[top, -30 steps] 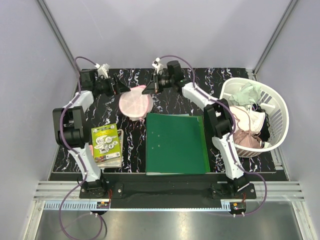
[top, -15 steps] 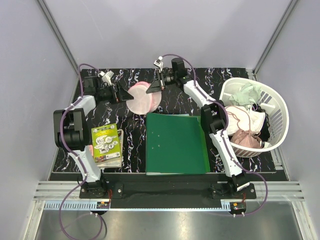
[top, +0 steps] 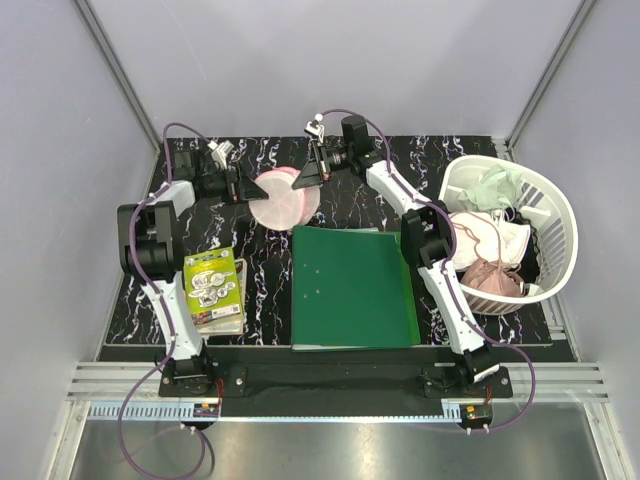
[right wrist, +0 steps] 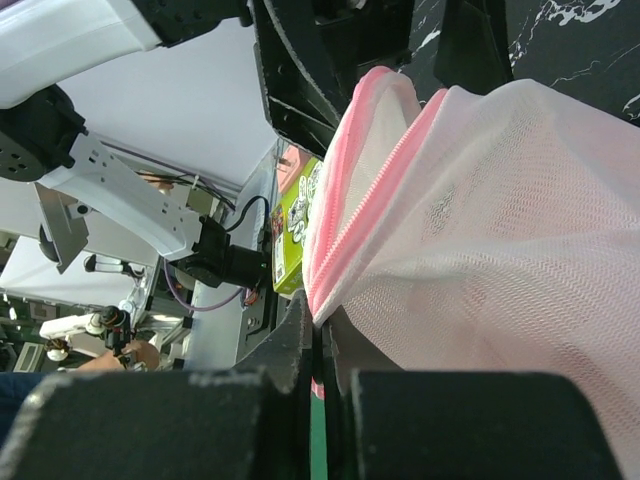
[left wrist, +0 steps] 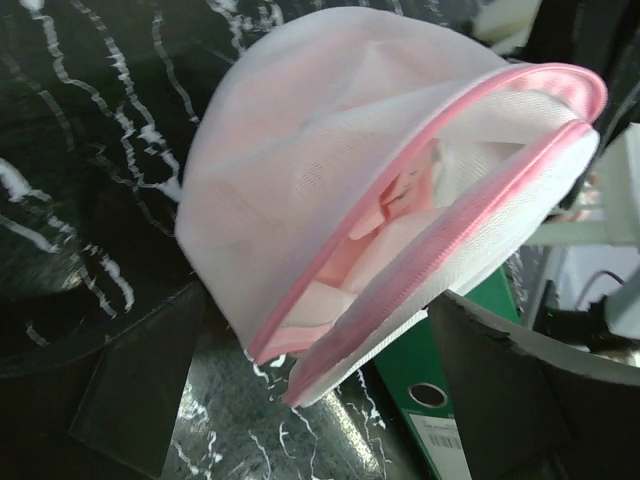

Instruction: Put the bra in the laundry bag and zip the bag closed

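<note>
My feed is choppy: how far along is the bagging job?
Done: pink fabric, apparently the bra, lies inside the laundry bag. In hand: the right end effector pinches the bag's pink rim; the left end effector sits open at its edge. To do: the zip gapes open, so closing remains.

Pale grey walls [top: 330,60] enclose a black, white-veined tabletop [top: 265,270], with slim metal posts [top: 112,65] at the back corners and aluminium rails [top: 110,378] along its near edge.
</note>
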Motion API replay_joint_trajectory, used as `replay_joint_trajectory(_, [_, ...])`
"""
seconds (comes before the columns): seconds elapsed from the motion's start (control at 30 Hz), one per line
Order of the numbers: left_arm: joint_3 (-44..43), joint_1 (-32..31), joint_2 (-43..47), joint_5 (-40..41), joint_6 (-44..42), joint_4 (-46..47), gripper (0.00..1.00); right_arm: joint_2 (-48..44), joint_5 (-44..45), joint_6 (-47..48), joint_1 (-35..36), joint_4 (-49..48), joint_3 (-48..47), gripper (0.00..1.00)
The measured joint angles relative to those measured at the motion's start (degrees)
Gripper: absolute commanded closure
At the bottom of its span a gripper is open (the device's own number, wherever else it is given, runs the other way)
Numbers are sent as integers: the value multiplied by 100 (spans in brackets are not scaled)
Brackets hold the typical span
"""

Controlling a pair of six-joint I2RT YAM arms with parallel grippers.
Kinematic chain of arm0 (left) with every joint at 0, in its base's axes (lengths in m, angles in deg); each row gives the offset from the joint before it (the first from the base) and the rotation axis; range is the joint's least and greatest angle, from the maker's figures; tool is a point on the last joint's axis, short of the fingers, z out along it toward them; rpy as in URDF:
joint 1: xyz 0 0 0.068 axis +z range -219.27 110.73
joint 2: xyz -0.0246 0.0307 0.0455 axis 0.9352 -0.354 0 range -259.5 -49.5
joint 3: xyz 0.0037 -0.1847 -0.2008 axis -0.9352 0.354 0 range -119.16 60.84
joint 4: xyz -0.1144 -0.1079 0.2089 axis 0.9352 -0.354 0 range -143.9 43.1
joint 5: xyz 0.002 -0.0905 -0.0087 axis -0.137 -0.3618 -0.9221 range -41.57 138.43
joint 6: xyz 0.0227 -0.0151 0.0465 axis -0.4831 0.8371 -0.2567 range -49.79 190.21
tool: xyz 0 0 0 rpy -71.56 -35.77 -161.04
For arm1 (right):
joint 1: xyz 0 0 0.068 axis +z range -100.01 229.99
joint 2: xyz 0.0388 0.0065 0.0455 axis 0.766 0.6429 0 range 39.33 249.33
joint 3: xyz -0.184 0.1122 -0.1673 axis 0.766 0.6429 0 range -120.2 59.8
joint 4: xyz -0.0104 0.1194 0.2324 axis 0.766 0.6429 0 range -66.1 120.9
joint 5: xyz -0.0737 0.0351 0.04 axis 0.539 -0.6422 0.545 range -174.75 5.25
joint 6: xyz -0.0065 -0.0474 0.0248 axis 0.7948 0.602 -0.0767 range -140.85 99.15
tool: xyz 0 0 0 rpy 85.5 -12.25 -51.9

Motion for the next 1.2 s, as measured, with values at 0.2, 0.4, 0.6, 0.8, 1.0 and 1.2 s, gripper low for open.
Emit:
replay_joint_trajectory(0.2, [-98,-4,-332,-518,323,184,92,0,15,-109,15,-20,0,83])
replay_joint_trajectory(0.4, [671,94,-83,-470,2063,1729,100,0,501,-249,17,-90,24,46])
replay_joint_trajectory(0.6, [2236,197,1067,282,3934,2850,100,-452,2006,-557,7,127,922,18])
replay_joint_trajectory(0.8, [3469,179,2140,1379,5399,3703,100,-1631,3847,-866,-11,461,2492,9])
replay_joint_trajectory(1.0, [4127,120,2516,2328,6339,3886,100,-3060,4802,-1473,-4,-175,4181,12])
replay_joint_trajectory(1.2, [4197,7,2557,2728,6848,4017,100,-3451,4824,-2612,267,-1534,5311,25])
